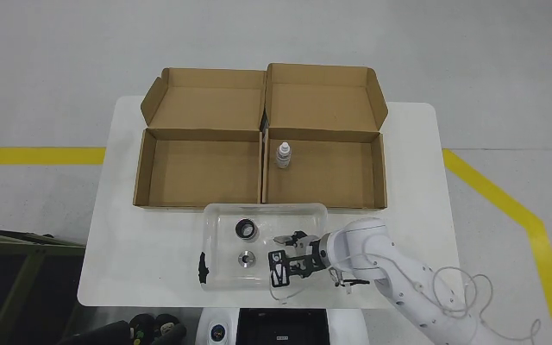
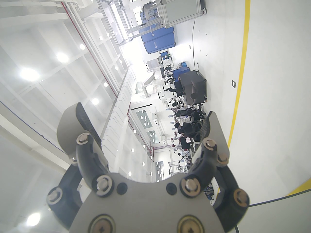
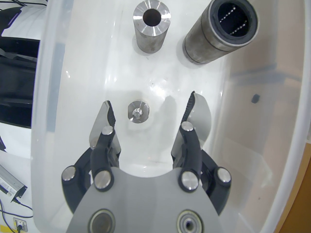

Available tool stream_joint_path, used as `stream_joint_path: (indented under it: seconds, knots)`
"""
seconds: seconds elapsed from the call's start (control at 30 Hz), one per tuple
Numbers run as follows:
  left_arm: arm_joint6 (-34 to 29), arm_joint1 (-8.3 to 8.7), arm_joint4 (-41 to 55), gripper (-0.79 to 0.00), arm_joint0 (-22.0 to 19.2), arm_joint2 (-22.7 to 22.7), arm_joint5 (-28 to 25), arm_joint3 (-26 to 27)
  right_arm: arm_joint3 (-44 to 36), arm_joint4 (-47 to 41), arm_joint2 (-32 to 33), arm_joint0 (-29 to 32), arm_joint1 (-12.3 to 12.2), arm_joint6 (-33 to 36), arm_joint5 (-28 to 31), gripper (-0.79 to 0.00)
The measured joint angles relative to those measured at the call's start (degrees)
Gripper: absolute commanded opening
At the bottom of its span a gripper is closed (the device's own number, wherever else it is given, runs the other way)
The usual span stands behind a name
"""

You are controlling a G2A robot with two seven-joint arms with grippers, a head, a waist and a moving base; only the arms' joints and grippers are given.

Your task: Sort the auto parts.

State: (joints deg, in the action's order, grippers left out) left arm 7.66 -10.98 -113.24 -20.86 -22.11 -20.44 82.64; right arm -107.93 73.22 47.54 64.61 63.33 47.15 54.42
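Right end effector [image 3: 150, 111] was held wide open inside the clear bin [image 3: 56, 61], small metal stud [image 3: 138, 112] seen untouched in its gap. Left end effector [image 2: 144, 117] was spread wide too.

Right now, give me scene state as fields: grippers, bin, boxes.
left gripper: open, holding nothing, pointed out at the room
right gripper: open, inside the bin, stud between its fingers, not gripped
bin: stud, sleeve, bearing
right box: open, bottle inside
left box: open, beside right box, behind bin
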Motion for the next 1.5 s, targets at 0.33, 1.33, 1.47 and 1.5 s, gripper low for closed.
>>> stream_joint_path:
  seconds: [0.33, 1.33, 1.47, 1.5]
  knots:
    - [0.0, 0.0, 0.0, 0.0, 0.0, 0.0, 0.0, 0.0, 1.56, 0.25, -1.88, -1.5, 0.05, 1.01, -0.29, -0.409]
    - [0.0, 0.0, 0.0, 0.0, 0.0, 0.0, 0.0, 0.0, 0.61, -2.65, -3.39, -4.83, -0.29, -1.13, -0.3, -0.785]
    - [0.0, 0.0, 0.0, 0.0, 0.0, 0.0, 0.0, 0.0, -0.97, -3.68, -2.26, -4.99, -0.54, -2.49, -0.75, -0.785]
    - [0.0, 0.0, 0.0, 0.0, 0.0, 0.0, 0.0, 0.0, -1.39, -3.92, -1.96, -4.99, -0.6, -2.91, -0.85, -0.785]
